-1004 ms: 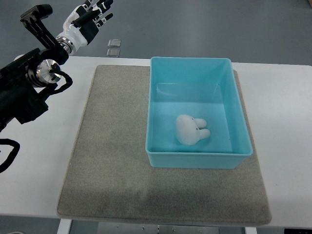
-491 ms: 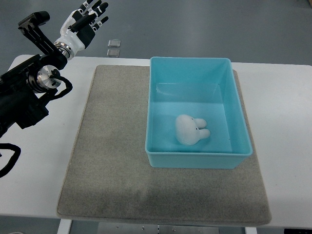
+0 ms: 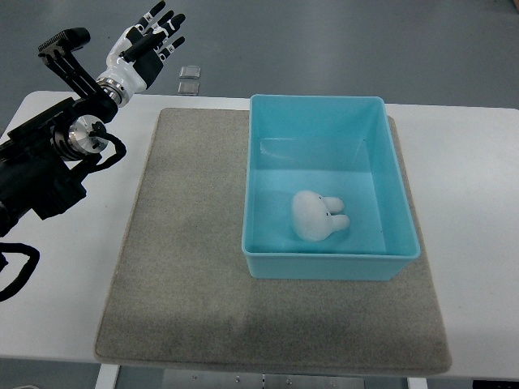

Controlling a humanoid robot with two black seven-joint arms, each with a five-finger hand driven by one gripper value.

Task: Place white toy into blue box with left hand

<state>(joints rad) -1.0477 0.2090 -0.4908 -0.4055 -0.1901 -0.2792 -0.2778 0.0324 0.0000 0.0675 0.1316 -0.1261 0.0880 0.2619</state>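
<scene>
— So where does the left hand (image 3: 144, 47) stand?

— Raised off the table's far-left corner, fingers (image 3: 166, 24) spread and holding nothing. Its arm comes in from the left edge, dark and bulky, over the white table (image 3: 470, 162).

— And the white toy (image 3: 316, 215)?

— Well away from the hand, off to its right and nearer the robot. It lies on the floor of the blue box (image 3: 332, 105), towards the near wall, ears pointing right. Nothing touches it.

— Then the job is finished?

— I judge it so. The toy is inside, the hand is clear of it, and the box sits square on the grey mat (image 3: 186, 267). All that seems left is for the arm to settle or go home.

— Anything different from half a second back?

— Only the arm. The hand sits a little further right and a shade lower in the top view, and the forearm has shifted with it. Toy, box and mat lie exactly as they were.

— The right hand?

— Not in view.
</scene>
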